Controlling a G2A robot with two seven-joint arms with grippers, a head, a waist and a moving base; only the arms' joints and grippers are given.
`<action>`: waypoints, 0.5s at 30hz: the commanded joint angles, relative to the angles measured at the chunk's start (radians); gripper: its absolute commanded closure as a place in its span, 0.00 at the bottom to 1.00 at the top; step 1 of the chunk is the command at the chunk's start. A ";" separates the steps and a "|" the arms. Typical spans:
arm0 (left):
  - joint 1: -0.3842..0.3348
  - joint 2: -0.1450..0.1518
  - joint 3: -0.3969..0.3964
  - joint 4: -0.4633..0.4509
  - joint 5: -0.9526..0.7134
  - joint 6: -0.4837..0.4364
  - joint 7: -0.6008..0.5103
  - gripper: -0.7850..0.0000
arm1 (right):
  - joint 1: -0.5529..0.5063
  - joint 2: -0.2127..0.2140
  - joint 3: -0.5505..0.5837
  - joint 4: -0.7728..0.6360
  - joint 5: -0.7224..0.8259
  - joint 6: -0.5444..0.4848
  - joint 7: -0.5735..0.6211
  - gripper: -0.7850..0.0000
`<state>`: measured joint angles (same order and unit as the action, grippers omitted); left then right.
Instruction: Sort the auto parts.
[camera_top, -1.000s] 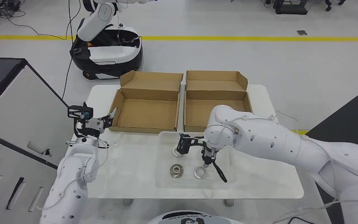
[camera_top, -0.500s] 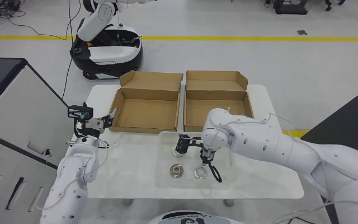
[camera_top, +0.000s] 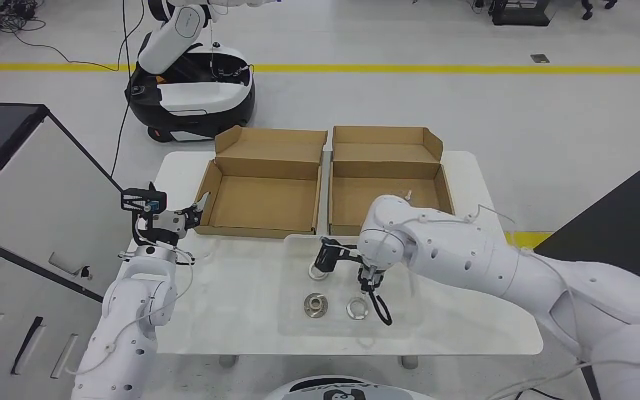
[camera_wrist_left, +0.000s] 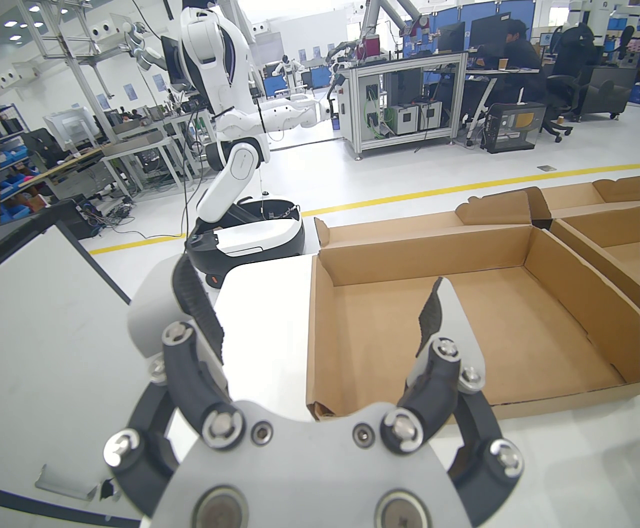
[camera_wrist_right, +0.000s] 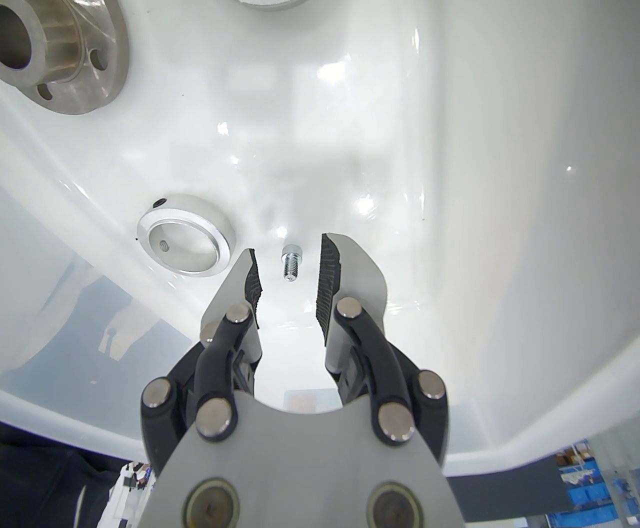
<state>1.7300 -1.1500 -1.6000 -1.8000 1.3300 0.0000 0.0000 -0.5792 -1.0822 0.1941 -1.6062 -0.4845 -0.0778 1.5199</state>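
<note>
Holding the right gripper (camera_wrist_right: 289, 247) partly spread low over the white tray (camera_wrist_right: 450, 150), with the small bolt (camera_wrist_right: 290, 263) lying just ahead between its jaws, long axis along the gap, head away from the wrist, left gripper (camera_wrist_left: 310, 272) spread and well apart.

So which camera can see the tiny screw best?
The right wrist view: the screw lies on the white tray, right between the fingers of the open right end effector. In the top view it is too small to make out by that arm. The left wrist view faces a cardboard box instead.
</note>
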 joint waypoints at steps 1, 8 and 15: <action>0.000 0.000 0.000 0.000 0.000 0.000 0.000 0.00 | -0.006 -0.001 0.004 0.005 -0.002 0.002 -0.002 0.64; 0.000 0.000 0.000 0.000 0.000 0.000 0.000 0.00 | -0.023 -0.001 0.020 0.014 -0.010 0.008 0.000 0.68; 0.000 0.000 0.000 0.000 0.000 0.000 0.000 0.00 | -0.039 0.001 0.037 0.015 -0.020 0.015 0.003 0.71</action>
<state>1.7300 -1.1500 -1.6000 -1.8000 1.3300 0.0000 0.0000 -0.6158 -1.0816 0.2286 -1.5910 -0.5044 -0.0630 1.5224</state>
